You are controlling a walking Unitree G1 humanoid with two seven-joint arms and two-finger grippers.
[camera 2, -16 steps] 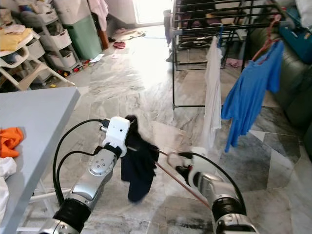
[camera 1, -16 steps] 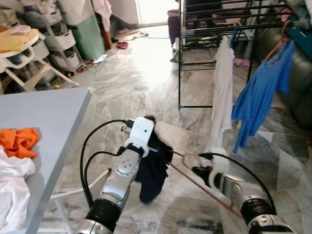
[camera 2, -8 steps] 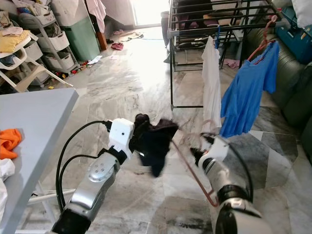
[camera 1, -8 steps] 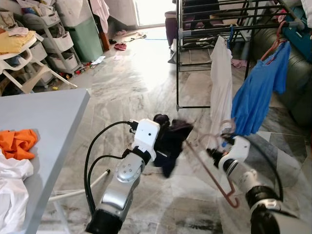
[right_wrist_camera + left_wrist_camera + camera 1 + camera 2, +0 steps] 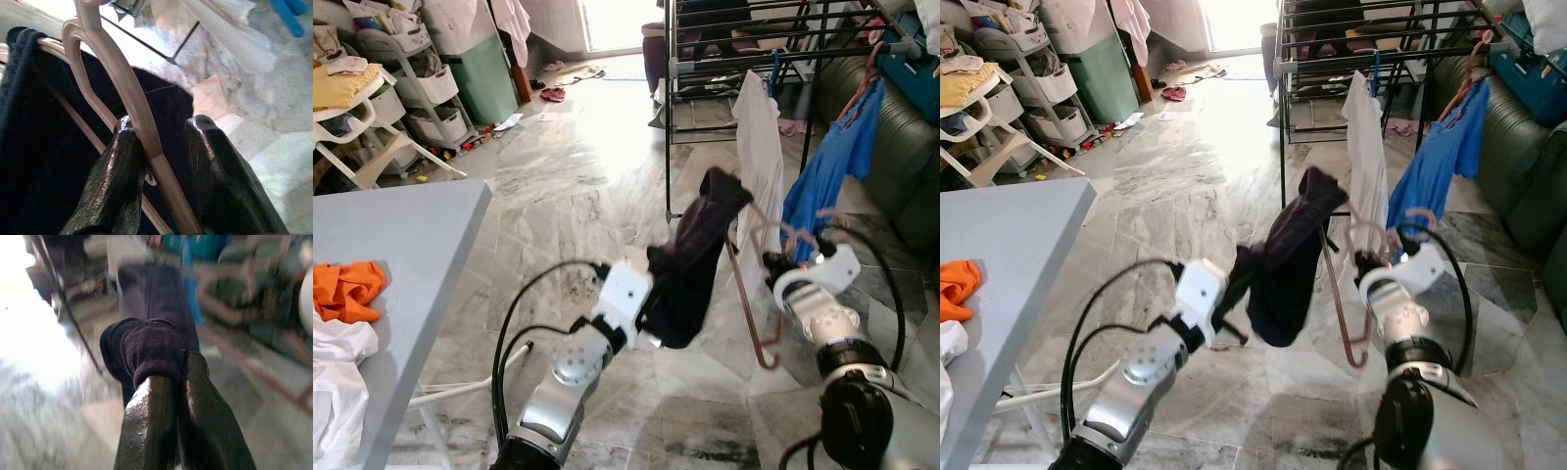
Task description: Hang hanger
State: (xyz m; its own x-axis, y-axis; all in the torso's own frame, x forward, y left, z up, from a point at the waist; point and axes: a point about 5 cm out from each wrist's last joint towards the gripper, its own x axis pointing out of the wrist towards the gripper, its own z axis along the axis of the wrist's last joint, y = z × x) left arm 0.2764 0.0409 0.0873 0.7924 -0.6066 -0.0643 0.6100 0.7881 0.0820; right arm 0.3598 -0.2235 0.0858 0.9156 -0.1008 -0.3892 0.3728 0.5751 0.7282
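While the left gripper (image 5: 168, 382) is pinching a bunched fold of the dark garment (image 5: 690, 264) between closed fingers, the right gripper (image 5: 159, 142) is gripping the pink hanger (image 5: 754, 294), its bar sitting between the two fingers. Hanger and garment are hanging in mid-air over the marble floor (image 5: 578, 176), just before the black drying rack (image 5: 744, 59) with its white shirt (image 5: 759, 147) and blue shirt (image 5: 832, 166).

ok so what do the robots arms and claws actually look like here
Both arms are silver metal with ribbed black collars and white blocky wrist housings. Loose black cables loop beside each. The left claw and right claw each have two long, glossy black fingers.
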